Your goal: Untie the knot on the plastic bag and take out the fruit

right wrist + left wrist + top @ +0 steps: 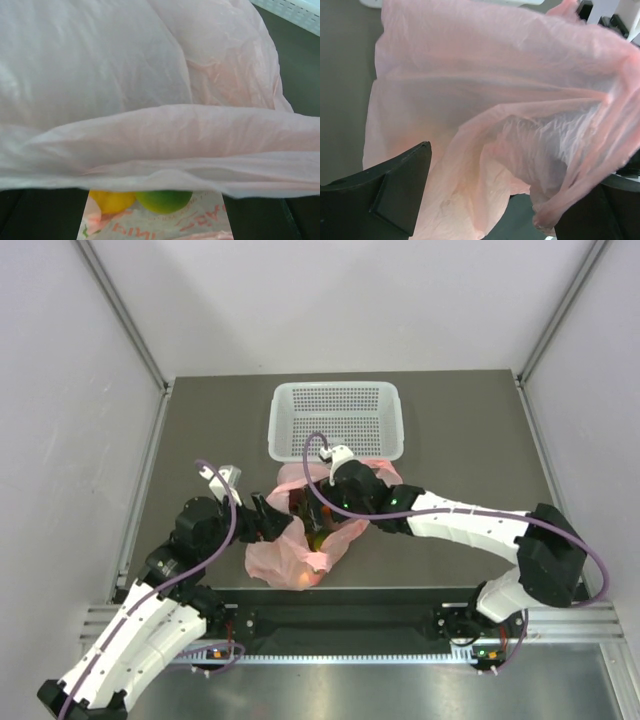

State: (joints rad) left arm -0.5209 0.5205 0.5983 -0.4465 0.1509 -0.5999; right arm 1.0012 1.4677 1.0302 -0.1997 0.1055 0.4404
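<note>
Pink crinkly plastic bag (150, 75) fills both wrist views, right up against the cameras. It lies in the middle of the counter (460, 440), just on the near side of the white basket (335, 420).

The left gripper (272, 515) is at the bag's left side. Its fingers are spread wide, with loose plastic between them, and they pinch nothing. The right gripper (318, 508) is at the bag's mouth, also wide and holding nothing.

Under the plastic peep a yellow fruit (112, 200) and a green fruit (164, 199). I cannot see the knot. The mouth looks open, so I think the step now is getting the fruit out.

Next, one gripper needs to lift the plastic away. The other needs to reach under and close softly on one round fruit, which may roll.
</note>
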